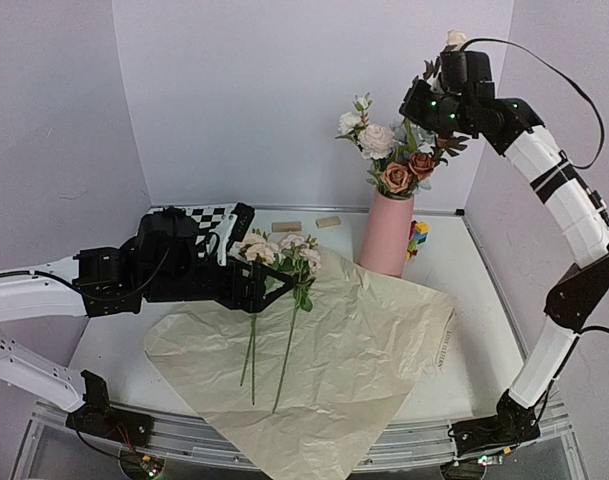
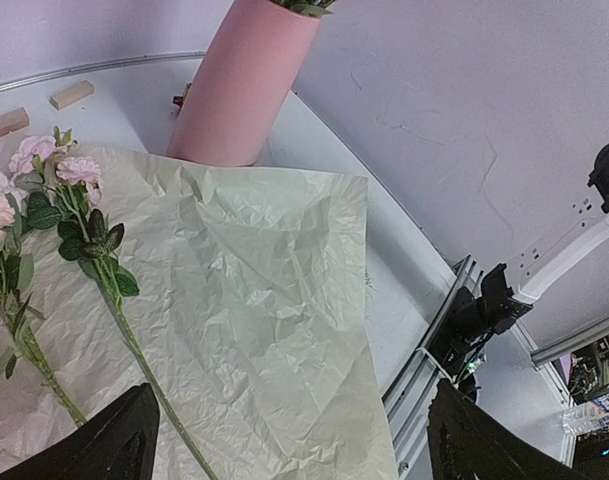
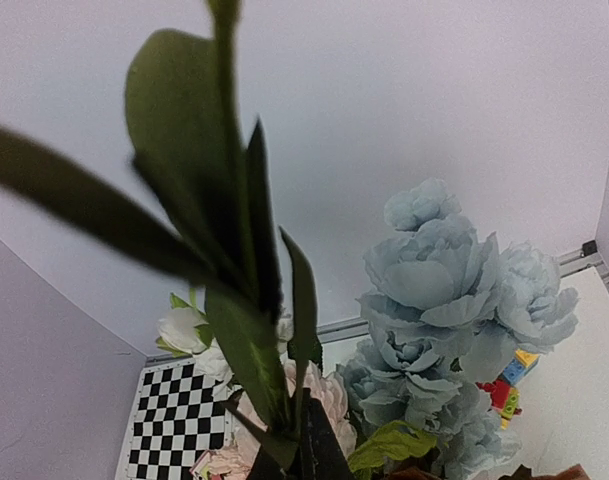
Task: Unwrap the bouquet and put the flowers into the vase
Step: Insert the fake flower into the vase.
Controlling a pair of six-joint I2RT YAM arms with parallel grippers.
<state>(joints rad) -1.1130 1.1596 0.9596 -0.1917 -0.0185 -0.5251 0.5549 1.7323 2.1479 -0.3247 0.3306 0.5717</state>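
1. The left claw (image 2: 289, 420) hangs low over the paper (image 1: 374, 350), released wide with nothing between its fingertips (image 2: 104, 440)
2. Right beside it, three pink flowers (image 1: 284, 250) lie side by side on the paper, with blooms toward the back wall and stems pointing at the near edge, apart from the vase
3. The paper is spread open, flat and crinkled; its far edge reaches the foot of the vase and its near corner hangs past the front rail
4. Behind the left arm a checkerboard (image 1: 209, 215) lies on the table, and two wooden blocks (image 1: 287, 226) sit near the back wall
5. The vase (image 1: 387, 235) stands upright at the back right, holding white, pink, rust and pale-blue blooms (image 1: 389, 150)
6. Toy blocks (image 1: 417, 238) sit just right of the vase
7. The right claw (image 3: 312, 452) is raised above the vase, clenched on a leafy stem (image 3: 234, 200); in the top view a cream bloom (image 1: 455, 39) pokes up past it
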